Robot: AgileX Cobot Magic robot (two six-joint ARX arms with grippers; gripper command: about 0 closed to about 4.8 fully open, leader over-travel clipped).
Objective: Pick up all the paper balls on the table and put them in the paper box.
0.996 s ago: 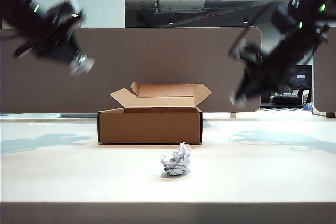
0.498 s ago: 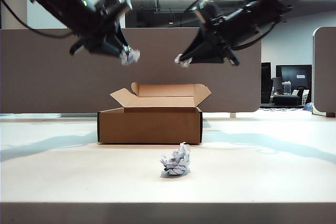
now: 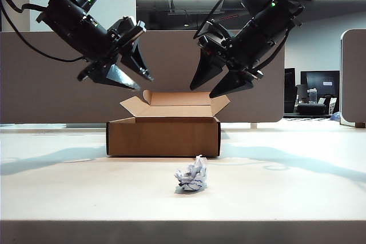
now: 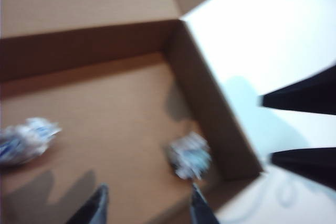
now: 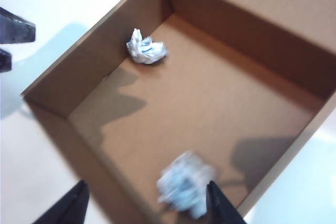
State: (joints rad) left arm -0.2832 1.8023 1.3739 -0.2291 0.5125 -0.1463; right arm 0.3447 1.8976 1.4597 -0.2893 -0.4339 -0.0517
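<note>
The brown paper box (image 3: 163,136) stands open in the middle of the white table (image 3: 286,192). One paper ball (image 3: 192,176) lies on the table in front of it. My left gripper (image 3: 143,83) hangs open over the box's left side and my right gripper (image 3: 201,92) hangs open over its right side, both holding nothing. The left wrist view shows the left gripper (image 4: 148,203) above two paper balls (image 4: 190,154) (image 4: 26,140) on the box floor. In the right wrist view the right gripper (image 5: 147,203) is over one sharp ball (image 5: 147,50) and one blurred ball (image 5: 184,190).
A grey-brown partition panel (image 3: 68,101) runs behind the table. The box's flaps (image 3: 134,106) stand open, close under both grippers. Each wrist view shows the other gripper's dark fingers (image 4: 299,95) (image 5: 13,30) beyond the box wall.
Both arms swung inward from the sides to above the box, each carrying a paper ball. Both grippers opened and the balls are now inside the box.
</note>
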